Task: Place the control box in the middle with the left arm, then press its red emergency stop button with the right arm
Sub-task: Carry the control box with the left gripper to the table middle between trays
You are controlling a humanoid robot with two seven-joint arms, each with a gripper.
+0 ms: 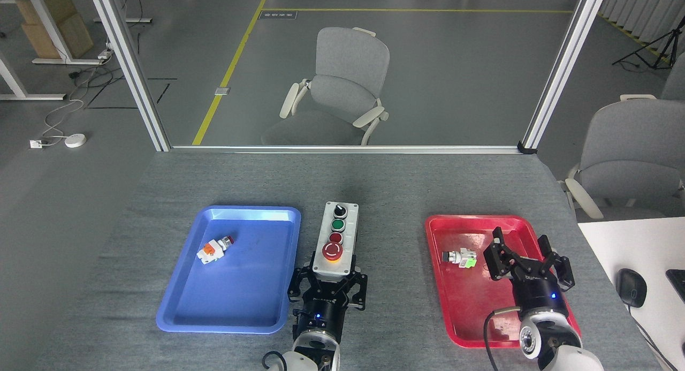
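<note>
A grey cloth-covered table [374, 183] seen from above holds a blue tray [182, 301] on the left and a red tray [460, 317] on the right. Between them, over the bare cloth, is the control box [336, 241], a long light-grey box. Its long axis runs from near to far, tilted slightly right at the far end. Along its top, from far to near, sit a black knob, a green button, a small red button and the big red emergency stop button [332, 250]. The left gripper [327, 282] clamps the box's near end, a finger on each side. The right gripper [522, 253] hovers over the red tray with fingers spread wide, holding nothing. A small orange push-button part [212, 249] lies in the blue tray, and a green push-button part [460, 258] in the red tray.
</note>
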